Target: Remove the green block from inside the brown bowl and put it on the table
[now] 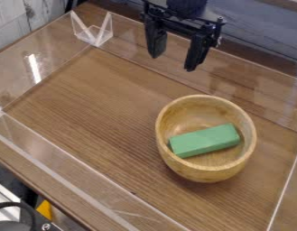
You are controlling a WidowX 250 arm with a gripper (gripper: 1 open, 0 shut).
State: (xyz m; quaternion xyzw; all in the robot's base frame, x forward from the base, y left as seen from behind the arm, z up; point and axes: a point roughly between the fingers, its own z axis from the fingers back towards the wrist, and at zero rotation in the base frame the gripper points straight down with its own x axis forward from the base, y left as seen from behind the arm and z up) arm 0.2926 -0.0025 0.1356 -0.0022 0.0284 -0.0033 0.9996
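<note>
Hanging above the table: the gripper (175, 52), black, pointing downward, up beyond the bowl's far rim and a little to its left.
Jaws: spread wide apart, two dark fingers (154, 40) with clear air between them.
Held or touched: nothing; the fingers end in mid-air, well clear of the bowl and the block.
Bowl: the brown bowl (172, 149), round, thick-walled light wood, sits upright on the table toward the right side.
Block: the green block (206, 140) lies flat inside the bowl, on its floor, roughly centred from left to right.
Block's long axis: runs across the bowl from lower left to upper right, only slightly tilted from straight across; the right end sits a touch farther back than the left end.
Block against bowl: its right end comes close to the inner wall; whether it touches I cannot tell.
Table: the table (90, 108), brown wood grain, lies bare to the left of the bowl.
Walls: clear walls (66, 185) ring the table's edges, the nearest running diagonally in front of the bowl.
Far corner: a small clear stand (93, 29) rests well left of the gripper, far behind the bowl.
</note>
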